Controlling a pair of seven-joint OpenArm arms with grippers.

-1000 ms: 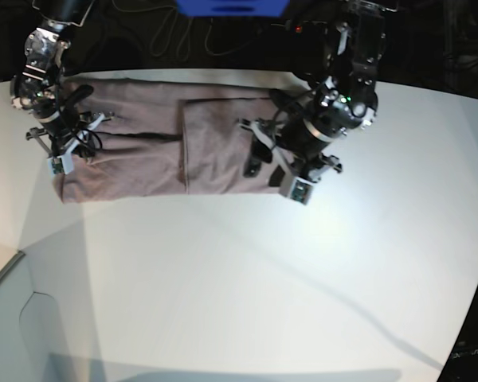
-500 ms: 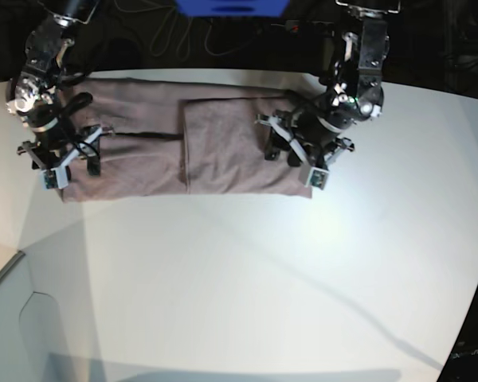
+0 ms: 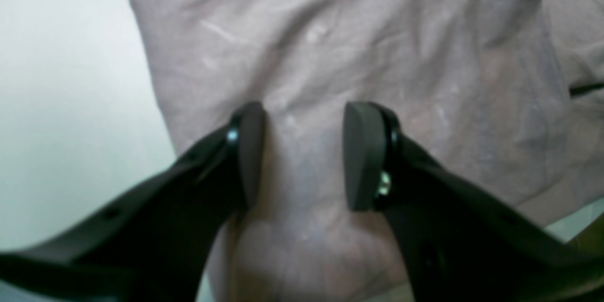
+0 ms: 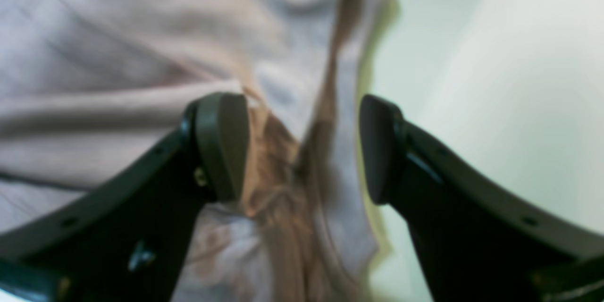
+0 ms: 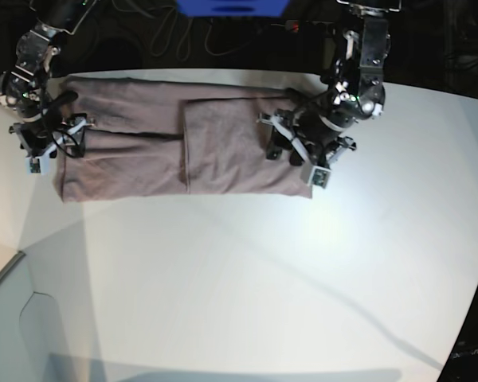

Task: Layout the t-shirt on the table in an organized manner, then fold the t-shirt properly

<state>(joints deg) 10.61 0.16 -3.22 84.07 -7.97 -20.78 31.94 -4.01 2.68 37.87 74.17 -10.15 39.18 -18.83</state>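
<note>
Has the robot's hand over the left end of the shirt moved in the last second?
Yes. In the base view the right hand has pulled back from the t-shirt toward the table's left edge, now open at the cloth's end.

No legible text, label or number anywhere.

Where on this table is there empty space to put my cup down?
The wide white stretch of the table in front of the t-shirt's near edge is bare. The back is crowded: shirt, left tool and right tool.
</note>
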